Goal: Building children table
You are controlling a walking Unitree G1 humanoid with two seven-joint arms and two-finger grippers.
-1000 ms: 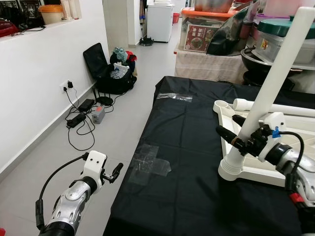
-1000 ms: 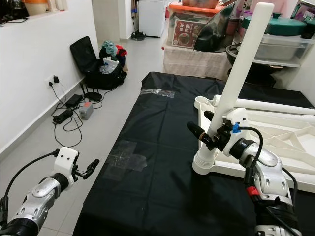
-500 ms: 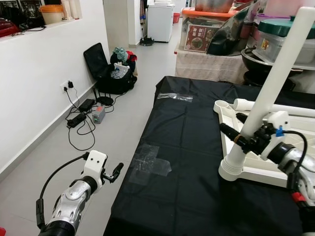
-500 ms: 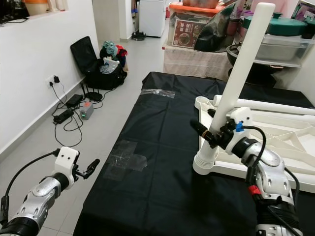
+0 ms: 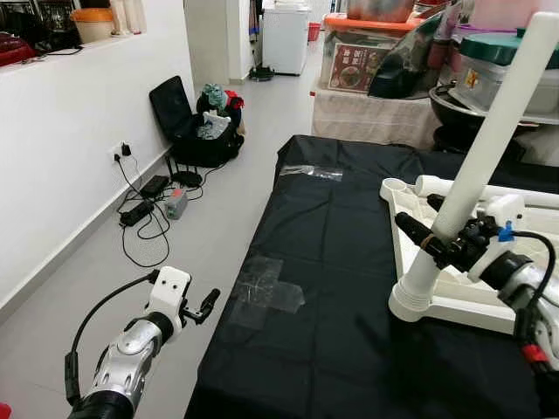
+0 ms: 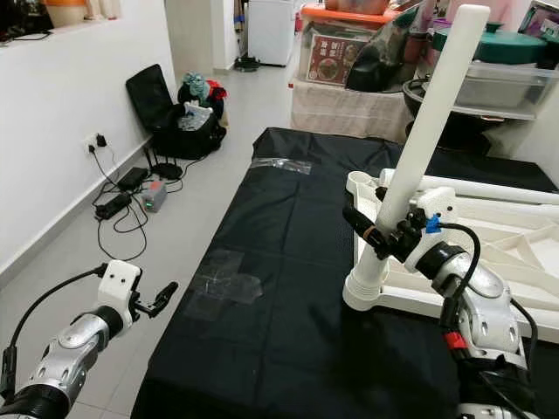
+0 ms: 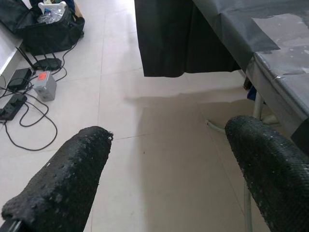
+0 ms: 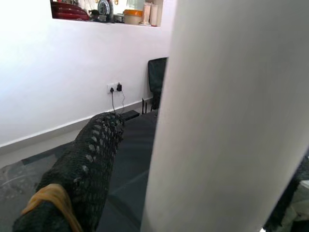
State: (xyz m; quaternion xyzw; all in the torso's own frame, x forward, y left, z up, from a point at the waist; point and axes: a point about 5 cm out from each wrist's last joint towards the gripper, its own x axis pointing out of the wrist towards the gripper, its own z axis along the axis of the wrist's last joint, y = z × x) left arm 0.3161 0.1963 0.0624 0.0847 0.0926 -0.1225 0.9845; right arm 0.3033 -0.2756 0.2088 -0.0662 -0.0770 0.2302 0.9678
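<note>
The white table leg (image 6: 417,148), right of centre, stands tilted in a corner socket of the upturned white tabletop (image 6: 489,253) on the black-covered table (image 6: 288,262). It looks light, stiff and smooth; low on the shaft suits. The right end effector (image 6: 390,229) is open around it there. The left end effector (image 5: 199,310), lower left, hangs wide open over the floor.

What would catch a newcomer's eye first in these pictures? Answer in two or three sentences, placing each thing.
A tall white table leg rises from a corner socket of the upturned white tabletop on the black cloth, the right hand around its lower part. The left hand hangs open over the tiled floor.
</note>
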